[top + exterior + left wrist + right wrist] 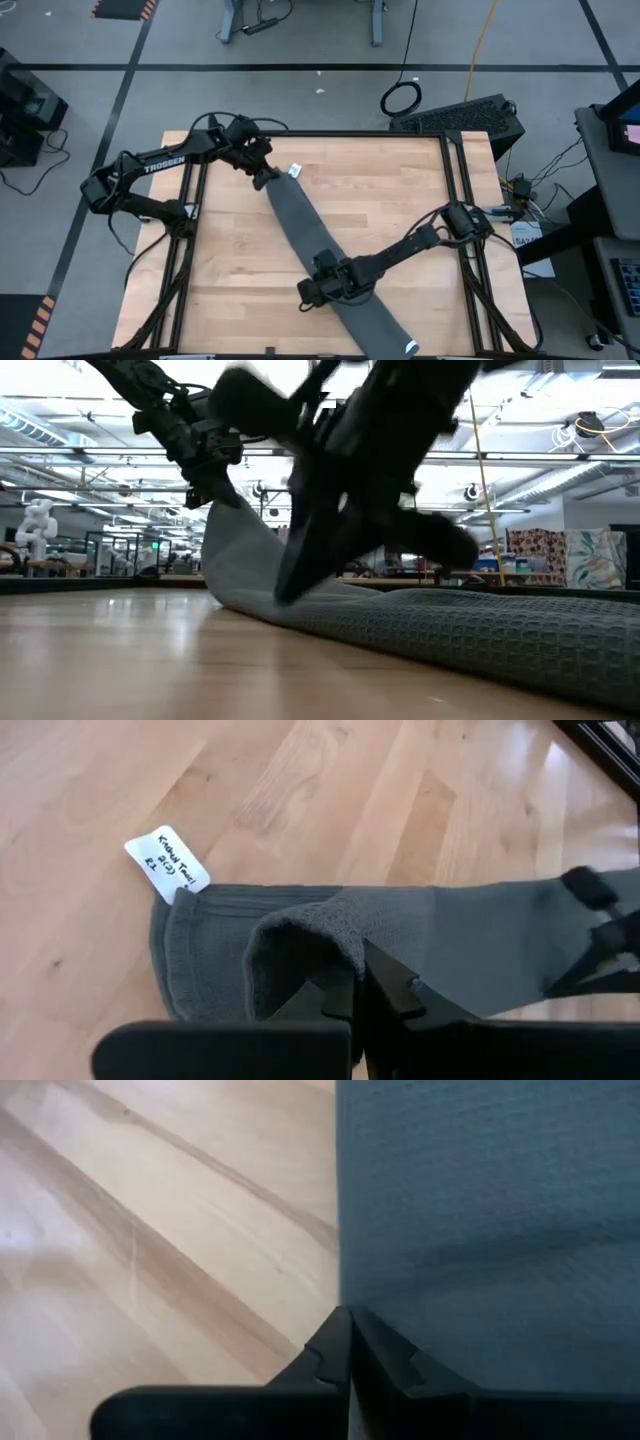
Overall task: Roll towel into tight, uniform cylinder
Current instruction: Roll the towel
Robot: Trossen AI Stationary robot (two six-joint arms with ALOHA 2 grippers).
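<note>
Nearest you, your right gripper point(318, 287) moves low over the towel point(310, 240), its fingers point(330, 1355) pressed together at the cloth's long edge, not pinching it. The towel lies folded into a long narrow strip running diagonally from the near edge toward the far left. At that far end, your left gripper point(264, 178) is closed on the towel's corner, lifting it, just beside the white tag point(167, 863).
</note>
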